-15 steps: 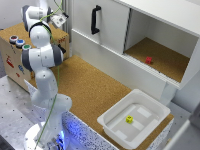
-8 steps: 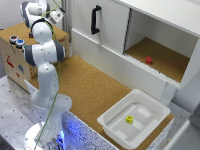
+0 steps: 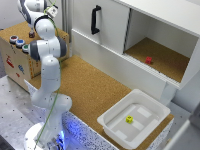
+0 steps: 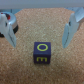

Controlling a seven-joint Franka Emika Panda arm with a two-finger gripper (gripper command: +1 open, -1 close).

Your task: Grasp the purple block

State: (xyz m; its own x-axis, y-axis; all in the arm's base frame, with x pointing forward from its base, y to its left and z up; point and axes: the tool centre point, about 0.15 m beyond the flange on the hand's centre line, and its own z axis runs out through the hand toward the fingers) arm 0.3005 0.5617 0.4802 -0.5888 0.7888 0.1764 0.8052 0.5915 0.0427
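Purple block [image 4: 42, 53] sits on cork surface [image 4: 20, 65], square-on, no long axis, yellow markings on top and near faces. Gripper [image 4: 42, 25] hangs over it, fingers [image 4: 73, 27] spread wide, touching nothing. Exterior view hides block; shows arm [image 3: 47, 55] at far left over wooden box [image 3: 17, 57].

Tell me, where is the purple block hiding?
In the wrist view, the purple block sits on cork between the open jaws. It cannot be made out in the exterior view.

Pincer [image 4: 42, 27] spread wide, seemingly pointing downward, arm folded.
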